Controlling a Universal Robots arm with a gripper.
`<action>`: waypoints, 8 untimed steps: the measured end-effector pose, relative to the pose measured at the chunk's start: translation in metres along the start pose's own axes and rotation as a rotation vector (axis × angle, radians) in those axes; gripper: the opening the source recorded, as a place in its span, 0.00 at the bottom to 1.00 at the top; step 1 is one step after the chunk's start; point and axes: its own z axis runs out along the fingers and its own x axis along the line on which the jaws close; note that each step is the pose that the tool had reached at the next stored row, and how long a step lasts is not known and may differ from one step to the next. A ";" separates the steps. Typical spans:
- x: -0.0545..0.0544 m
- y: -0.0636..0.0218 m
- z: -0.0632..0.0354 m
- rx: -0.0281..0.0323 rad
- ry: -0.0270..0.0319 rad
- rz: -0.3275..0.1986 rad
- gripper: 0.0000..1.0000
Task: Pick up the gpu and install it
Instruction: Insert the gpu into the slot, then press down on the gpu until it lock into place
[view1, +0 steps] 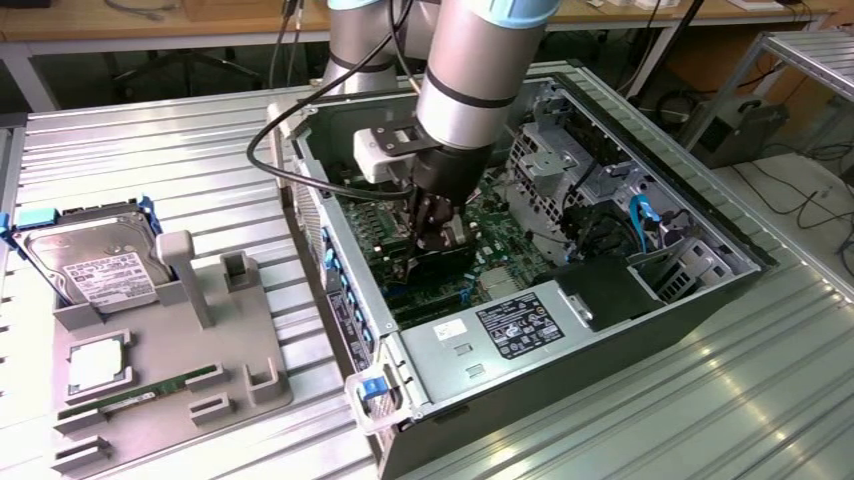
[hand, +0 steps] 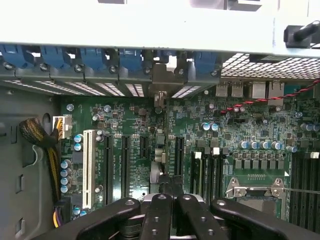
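Gripper (view1: 441, 240) inside the open computer case (view1: 694, 300), jaws closed just above the gpu (hand: 159, 150), card standing edge-on over the green motherboard (hand: 250, 125), hard drive (view1: 94, 265) on the counter's grey holder at the exterior view's left

The arm reaches down into the open computer case (view1: 534, 300) lying on its side on the ribbed metal bench (view1: 160, 170). Its gripper (view1: 438, 240) is low inside the case, over the green motherboard (view1: 501, 245), with the fingers (view1: 430, 232) drawn together just above the upright edge of the gpu (view1: 434, 268), a dark card standing on the board. On the exterior view's left, a grey holder tray (view1: 174, 350) carries a silver hard drive (view1: 94, 265) with a white label, a small square chip (view1: 96, 365) and a slim green memory stick (view1: 140, 388).
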 end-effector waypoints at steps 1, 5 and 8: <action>0.000 0.0002 -0.0010 0.0014 -0.0028 0.000 0.11; 0.000 0.0011 -0.0159 0.0016 -0.0029 0.000 0.11; -0.001 0.0016 -0.0264 0.0015 -0.0027 0.000 0.11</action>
